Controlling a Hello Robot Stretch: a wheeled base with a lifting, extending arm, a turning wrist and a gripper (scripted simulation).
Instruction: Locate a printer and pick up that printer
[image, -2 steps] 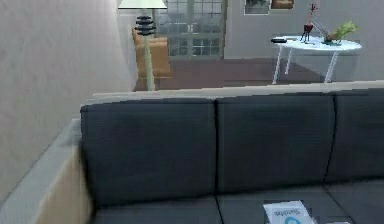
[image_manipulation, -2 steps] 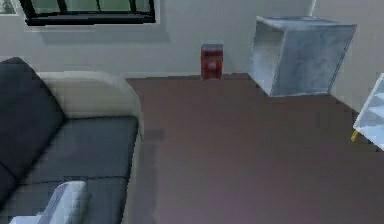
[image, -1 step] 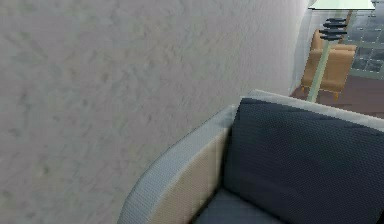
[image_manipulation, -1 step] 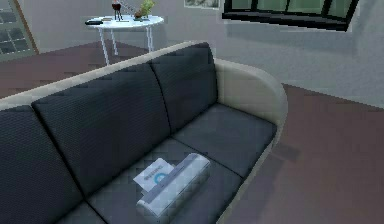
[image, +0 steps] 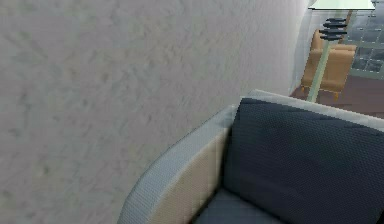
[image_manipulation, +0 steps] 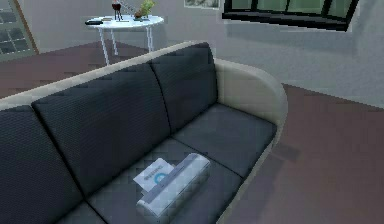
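Arm side view: a sofa (image_manipulation: 230, 95) with dark grey cushions and a pale frame stands on a reddish-brown floor (image_manipulation: 335, 150). The printer (image_manipulation: 172, 186), a pale grey box with a white sheet at its top, lies on the seat cushion near the picture's bottom edge, close to the backrest. Beyond the sofa and well apart from it, a small round white table (image_manipulation: 122, 24) carries a few small things, and a dark-framed window (image_manipulation: 290, 10) sits in the grey wall. The forward view brings a rough white wall (image: 90, 90) close up, the sofa's rounded arm, and past it a floor lamp (image: 322, 60) just beside a tan chair (image: 332, 68). The hand's state cannot be told.
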